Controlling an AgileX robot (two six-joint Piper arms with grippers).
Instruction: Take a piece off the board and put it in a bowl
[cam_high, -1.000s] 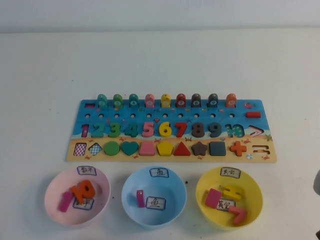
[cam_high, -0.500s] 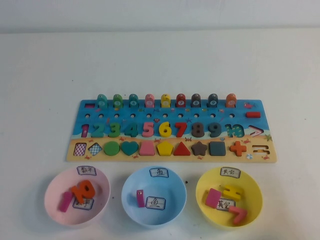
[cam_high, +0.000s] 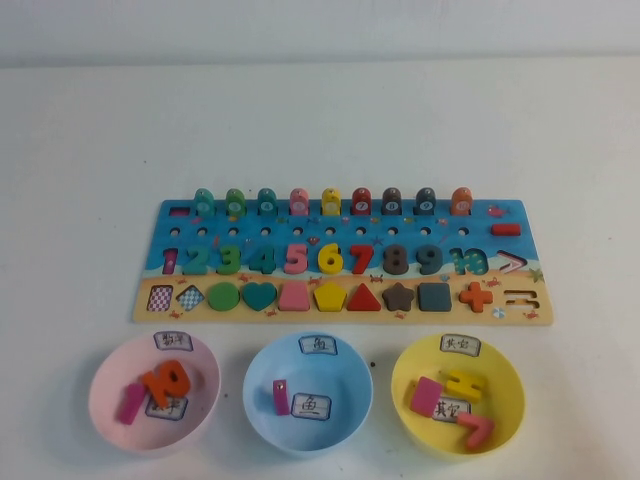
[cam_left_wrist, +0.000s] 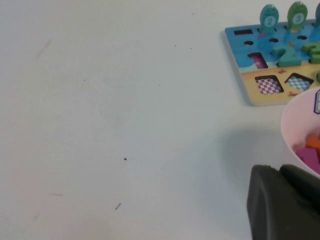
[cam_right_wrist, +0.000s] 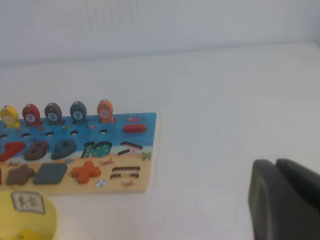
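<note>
The piece (cam_high: 477, 431) lies inside the bowl (cam_high: 505, 400), near the board (cam_high: 520, 305). The right end effector (cam_right_wrist: 285, 200), now withdrawn, is closed and empty; the left end effector (cam_left_wrist: 282, 202), beside the pink bowl (cam_left_wrist: 300, 130), is closed and empty too. Task looks complete.

A plain white test table (cam_high: 320, 120) with labelled sorting bowls.

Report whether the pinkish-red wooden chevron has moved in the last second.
No: the chevron stays at the yellow plastic bowl's near wall. Left gripper beside the pink bowl; right gripper beyond the board's right end.
</note>
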